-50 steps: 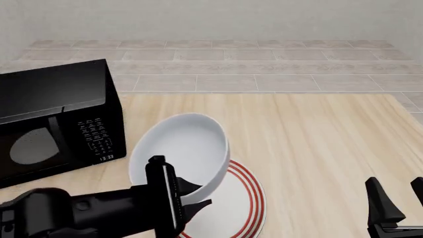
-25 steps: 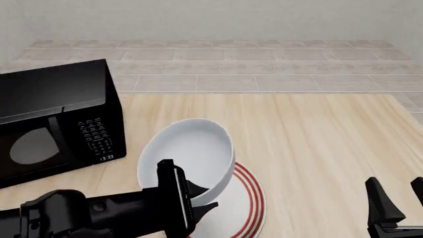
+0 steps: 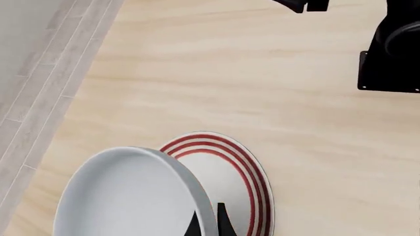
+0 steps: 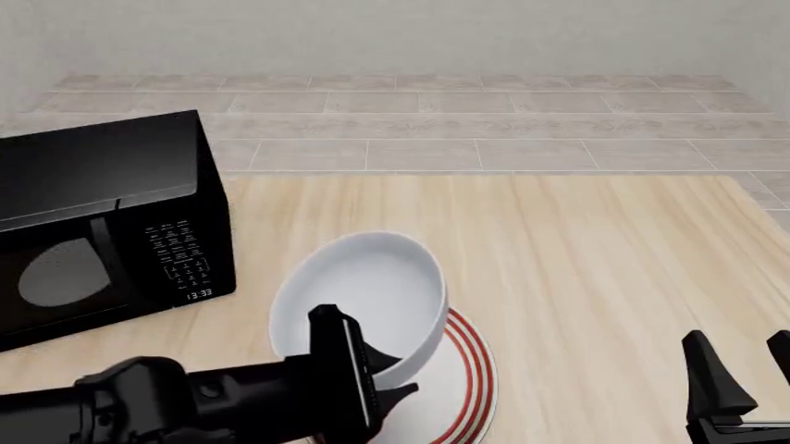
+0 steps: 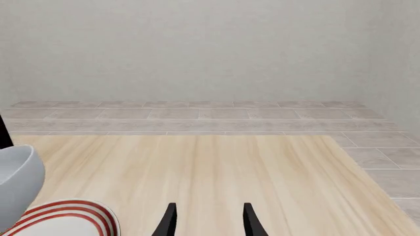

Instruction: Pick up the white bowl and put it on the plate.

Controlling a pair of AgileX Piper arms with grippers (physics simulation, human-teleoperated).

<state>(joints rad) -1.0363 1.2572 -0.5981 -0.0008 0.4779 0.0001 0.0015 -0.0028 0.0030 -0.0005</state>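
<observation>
While the white bowl [image 4: 362,294] hangs tilted over the plate [image 4: 463,379] in the lower middle of the front view, it has shifted rightward and down compared with a second ago, when it sat higher and more to the left, and more of it now overlaps the red-ringed plate. The left arm has slid right along the bottom edge with it.

The plate lies flat on the pale wood-grain counter [image 4: 593,268], whose far edge meets a grey tiled floor [image 4: 408,120] and a plain pale wall behind. A black microwave [image 4: 105,231] stands at the left of the frame, just beside the bowl.

The left tool [image 4: 385,381] is pinched narrowly on the bowl's near rim, one finger inside and one outside, as the left wrist view shows with the two dark fingertips [image 3: 224,223] astride the white edge. The right tool [image 4: 741,379] stands in the lower right corner, jaws parted and holding nothing, well apart from the plate.
</observation>
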